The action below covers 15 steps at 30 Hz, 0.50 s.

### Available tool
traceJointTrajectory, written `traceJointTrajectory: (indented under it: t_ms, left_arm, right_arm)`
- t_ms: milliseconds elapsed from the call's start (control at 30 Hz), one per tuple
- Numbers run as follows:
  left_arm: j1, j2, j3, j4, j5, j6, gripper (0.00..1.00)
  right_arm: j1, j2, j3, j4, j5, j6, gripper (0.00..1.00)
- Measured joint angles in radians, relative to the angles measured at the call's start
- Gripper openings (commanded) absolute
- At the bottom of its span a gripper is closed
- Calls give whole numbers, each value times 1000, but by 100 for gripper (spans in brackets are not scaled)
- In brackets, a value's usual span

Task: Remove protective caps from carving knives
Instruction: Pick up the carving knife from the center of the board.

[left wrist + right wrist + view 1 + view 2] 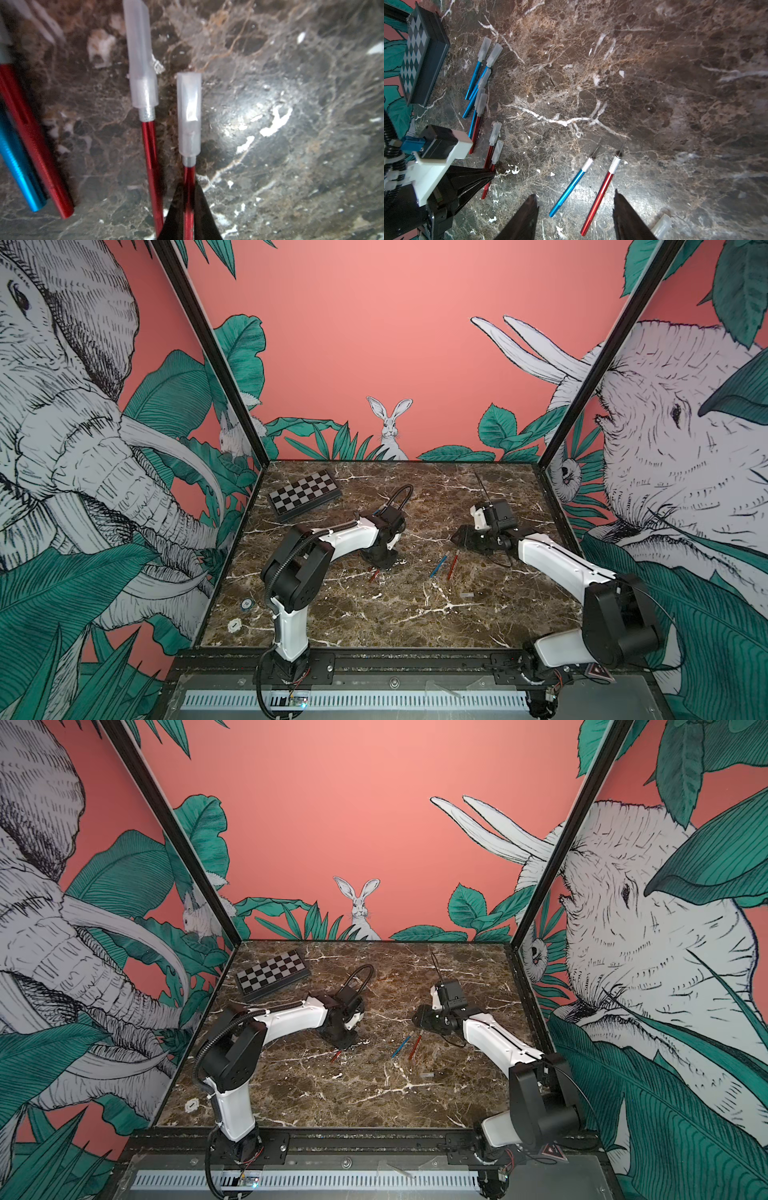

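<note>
black fingertips of my left end effector (189, 193) are pressed together on the handle of a red carving knife (189, 174). its clear protective cap (189, 116) points straight away from the wrist, toward the back wall, parallel to a second capped red knife (149, 145) just beside it. brown marble desk (291, 145), pink jungle murals around. my right end effector (575, 194) is spread, holding nothing, above a bare blue knife (566, 192) and a bare red knife (600, 197), blades also toward the back wall.

A robot lab booth: jungle-mural panels (399, 344) enclose a marble-patterned tabletop (395, 614).
</note>
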Motion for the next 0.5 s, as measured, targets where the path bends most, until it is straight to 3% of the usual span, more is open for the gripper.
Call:
traceJointTrajectory:
  t_ms: [233, 500]
  left_arm:
    - [0, -5, 0, 18, 82, 0, 9]
    - [-2, -84, -9, 85, 257, -32, 10]
  right_arm:
    - [0, 1, 0, 29, -45, 0, 57]
    - [1, 1, -10, 126, -131, 13, 56]
